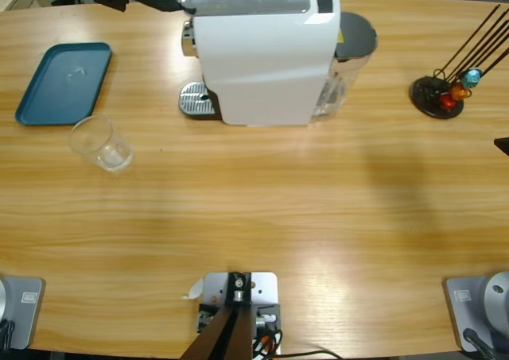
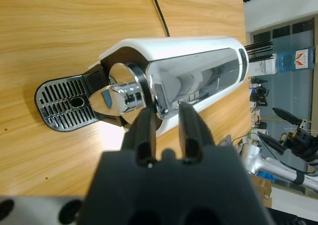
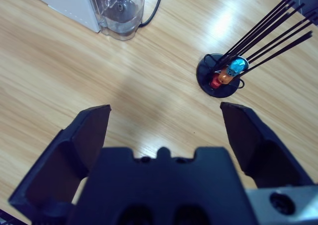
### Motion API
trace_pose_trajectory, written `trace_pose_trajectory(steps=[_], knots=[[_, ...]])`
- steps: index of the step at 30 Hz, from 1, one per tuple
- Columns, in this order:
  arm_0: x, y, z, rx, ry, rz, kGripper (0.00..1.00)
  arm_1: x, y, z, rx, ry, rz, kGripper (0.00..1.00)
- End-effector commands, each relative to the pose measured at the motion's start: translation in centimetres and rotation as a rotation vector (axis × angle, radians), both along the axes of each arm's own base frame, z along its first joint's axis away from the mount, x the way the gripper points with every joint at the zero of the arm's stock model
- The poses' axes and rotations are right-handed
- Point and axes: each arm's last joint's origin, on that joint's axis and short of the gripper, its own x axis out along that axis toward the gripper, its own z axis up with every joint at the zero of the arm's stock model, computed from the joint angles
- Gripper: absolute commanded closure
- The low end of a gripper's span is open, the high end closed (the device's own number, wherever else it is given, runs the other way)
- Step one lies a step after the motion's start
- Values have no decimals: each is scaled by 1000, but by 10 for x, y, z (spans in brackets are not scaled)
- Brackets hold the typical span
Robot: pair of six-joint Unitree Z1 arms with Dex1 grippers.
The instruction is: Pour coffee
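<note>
Coffee is not visible anywhere. The glass (image 1: 100, 144) nearest the camera stands upright on the worktop (image 1: 278, 209), mouth up, and looks empty.

It sits well apart from the drip tray (image 1: 193, 100), beside the blue tray (image 1: 64, 82).

Risk: if brewing starts now, coffee would probably fall onto the drip tray, since no vessel stands under the spout (image 2: 117, 97).

The white machine (image 1: 262, 66) lies with its long axis along the worktop, spout end toward the blue tray.

The right gripper (image 3: 164, 130) hovers with its fingers (image 3: 87, 130) spread wide and empty, near the capsule holder (image 3: 221, 76).

The left gripper (image 2: 165, 130), farthest, is over the machine's chrome top. Its fingers (image 2: 144, 130) are drawn nearly together and grip the front edge of the chrome top. A push from here could shift the machine.
</note>
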Motion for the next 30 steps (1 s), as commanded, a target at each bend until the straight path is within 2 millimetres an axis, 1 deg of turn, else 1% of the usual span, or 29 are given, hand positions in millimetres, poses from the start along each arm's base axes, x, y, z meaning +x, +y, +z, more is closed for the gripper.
trace_pose_trajectory(steps=[1, 4, 7, 9, 14, 18, 21, 24, 26, 30], knots=[[-3, 0, -12, 29, 18, -4, 1000, 3, 2, -6, -13, 28, 3, 0], [-4, -1, -11, 27, 10, -11, 1000, 2, 2, -6, -12, 28, 3, 0], [-7, -9, -9, 38, -18, -44, 1000, 2, 2, -6, -10, 25, 3, 0], [-10, -9, -7, 35, -24, -47, 1000, 2, 1, -6, -9, 24, 3, 0], [-12, -8, 17, -14, -94, -52, 1000, 1, 1, -6, -7, 23, 4, 0], [-11, -10, 30, -43, -120, -65, 1000, 0, 0, -5, -4, 19, 4, 0], [-13, -12, 39, -60, -143, -74, 1000, -1, 0, -5, 0, 14, 4, 0], [-14, -12, 52, -88, -171, -84, 1000, -1, -1, -5, 2, 12, 3, 0], [-14, -16, 60, -107, -186, -95, 1000, -1, -1, -5, 3, 11, 4, 0], [-13, -23, 68, -129, -200, -110, 1000, -2, -1, -5, 3, 10, 4, 0]])
